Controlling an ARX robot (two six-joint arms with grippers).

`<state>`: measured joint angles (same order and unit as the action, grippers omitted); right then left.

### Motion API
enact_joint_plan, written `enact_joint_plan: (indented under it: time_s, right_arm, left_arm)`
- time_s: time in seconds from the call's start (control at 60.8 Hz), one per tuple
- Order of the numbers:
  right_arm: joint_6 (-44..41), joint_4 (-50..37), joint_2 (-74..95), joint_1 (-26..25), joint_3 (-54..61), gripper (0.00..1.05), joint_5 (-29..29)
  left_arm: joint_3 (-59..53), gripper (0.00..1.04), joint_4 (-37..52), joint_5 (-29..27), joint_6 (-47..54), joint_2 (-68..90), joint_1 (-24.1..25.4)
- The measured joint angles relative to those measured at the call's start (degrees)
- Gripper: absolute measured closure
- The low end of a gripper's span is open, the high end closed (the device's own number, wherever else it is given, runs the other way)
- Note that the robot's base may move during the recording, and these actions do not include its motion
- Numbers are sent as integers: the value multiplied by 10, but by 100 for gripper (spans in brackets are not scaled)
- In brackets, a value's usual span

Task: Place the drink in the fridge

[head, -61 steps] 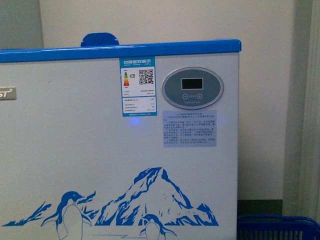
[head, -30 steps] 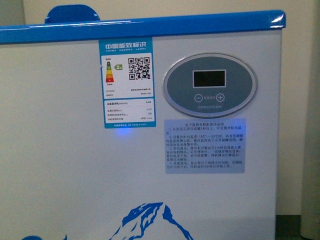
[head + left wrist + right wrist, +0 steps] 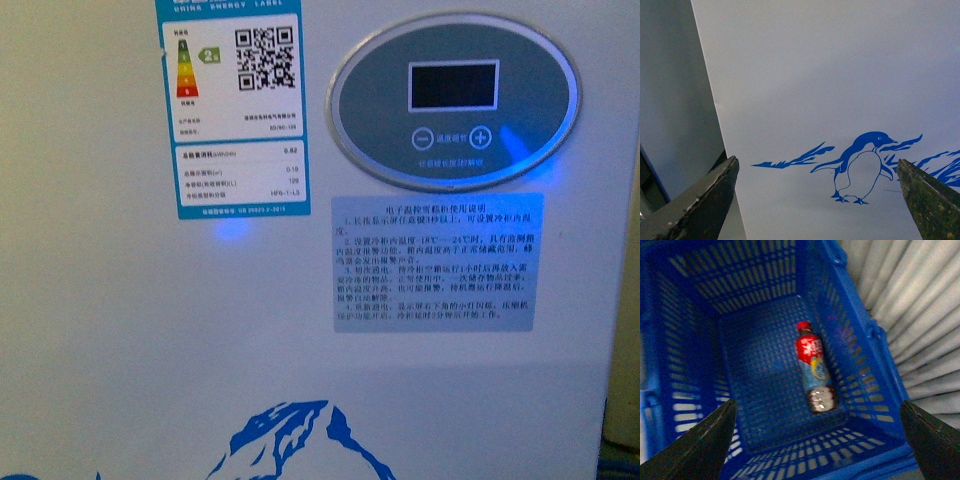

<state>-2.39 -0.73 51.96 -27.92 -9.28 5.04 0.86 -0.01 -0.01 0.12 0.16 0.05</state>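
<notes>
The white chest fridge (image 3: 120, 330) carries a QR-coded energy label (image 3: 230, 110). The left gripper (image 3: 816, 161) and right gripper (image 3: 817, 404) both gape empty, the right facing a red-labelled plastic cola bottle (image 3: 814, 367) lying in a blue mesh basket (image 3: 700, 315).

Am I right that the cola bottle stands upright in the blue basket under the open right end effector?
No: the right wrist view shows the cola bottle lying on its side in the blue basket, under the open right end effector.

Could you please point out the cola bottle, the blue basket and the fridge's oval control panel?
Small plastic cola bottle with red cap (image 3: 812, 362): right wrist view, on its label.
Blue plastic mesh basket (image 3: 740, 285): right wrist view, on an inner wall.
Oval grey control panel (image 3: 453, 86): front view, on its dark display.
</notes>
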Motion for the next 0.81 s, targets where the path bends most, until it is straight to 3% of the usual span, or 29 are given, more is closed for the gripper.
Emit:
enact_joint_plan:
  time_s: [0.148, 0.313, 0.543, 0.806]
  right_arm:
    - [-43, -256, 355, -19, -47, 7, -25]
    - [-47, -426, 671, 34, -121, 7, -72]
    - [-40, -466, 876, 75, -226, 7, -114]
    - [-35, -442, 1009, 92, -353, 7, -146]
  left_arm:
    - [0, 8, 0, 0, 0, 0, 0]
    - [0, 8, 0, 0, 0, 0, 0]
    - [0, 8, 0, 0, 0, 0, 0]
    - [0, 8, 0, 0, 0, 0, 0]
